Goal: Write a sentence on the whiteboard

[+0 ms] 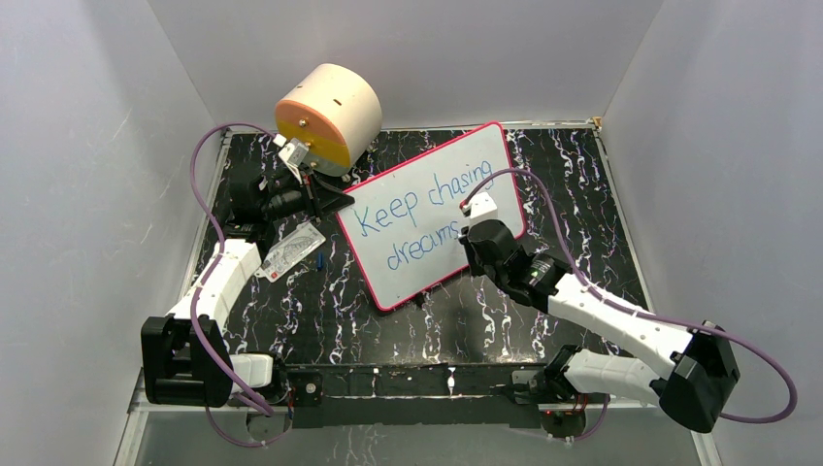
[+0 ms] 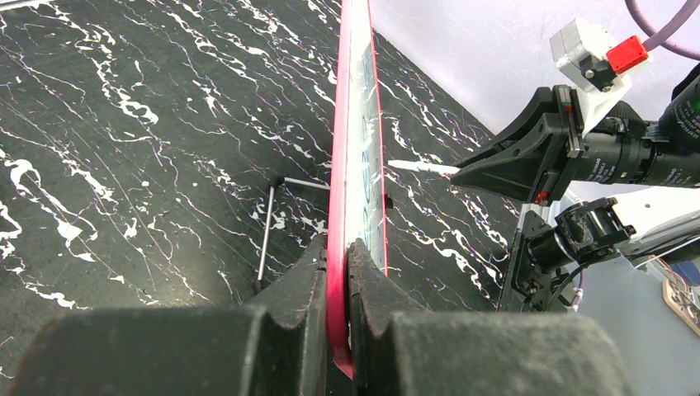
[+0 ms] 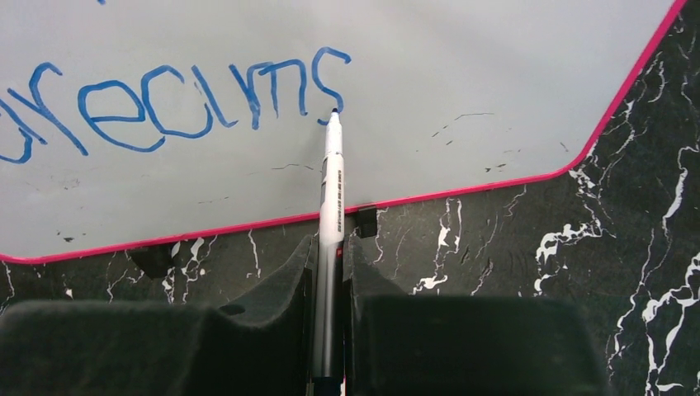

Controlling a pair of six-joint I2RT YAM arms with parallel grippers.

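The whiteboard, white with a pink-red border, stands tilted on the black marbled table. My left gripper is shut on its left edge, which the left wrist view shows edge-on. The sentence reads "Keep chasing dreams" in blue, on two lines. My right gripper is shut on a white marker. The marker's tip touches the board at the foot of the last "s" of "dreams". In the top view, the right gripper sits at the end of the lower line.
A cream and orange cylinder sits at the back left, above the left wrist. A small printed card and a blue cap lie left of the board. A thin metal stand rod props the board from behind. Grey walls enclose three sides.
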